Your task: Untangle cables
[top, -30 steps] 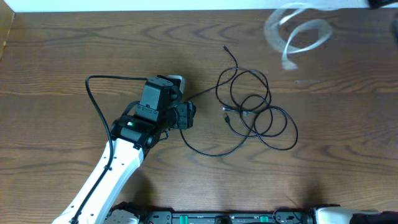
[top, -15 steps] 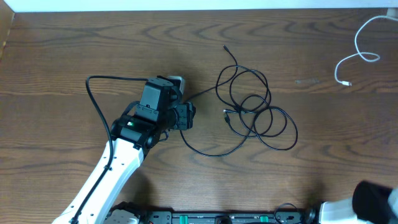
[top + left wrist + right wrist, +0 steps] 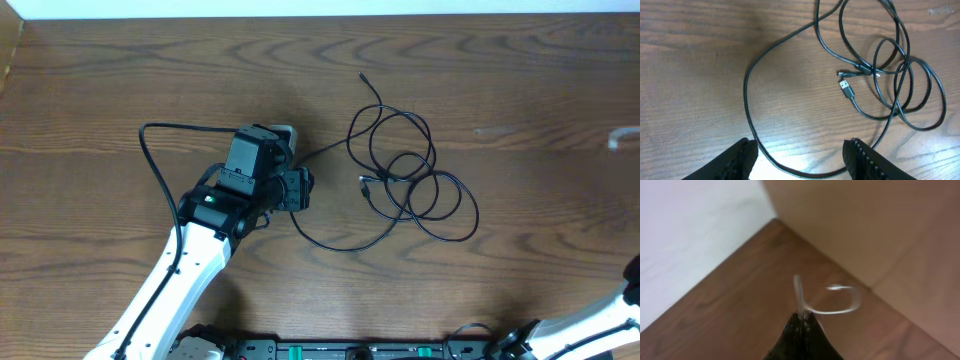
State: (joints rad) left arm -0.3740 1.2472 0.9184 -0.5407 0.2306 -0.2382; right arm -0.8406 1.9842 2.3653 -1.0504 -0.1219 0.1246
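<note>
A thin black cable point(image 3: 410, 175) lies in loose overlapping loops at the table's middle, with a long strand curving back toward my left gripper point(image 3: 297, 188). In the left wrist view the black cable point(image 3: 890, 65) loops at the upper right, and its strand passes between the open fingers of my left gripper point(image 3: 800, 160). My right gripper point(image 3: 803, 322) is shut on a white cable point(image 3: 832, 305), which curls blurred above its tips. In the overhead view only the white cable's end point(image 3: 622, 139) shows at the right edge. The right gripper is outside the overhead view.
A thicker black arm cable point(image 3: 155, 160) arcs left of the left arm. The right arm's white link point(image 3: 590, 325) shows at the bottom right corner. A pale wall and a tan panel point(image 3: 880, 225) fill the right wrist view's top.
The white cable has been drawn off to the right, from the upper right of the table to the frame's edge. The left arm and the black cable have not moved.
</note>
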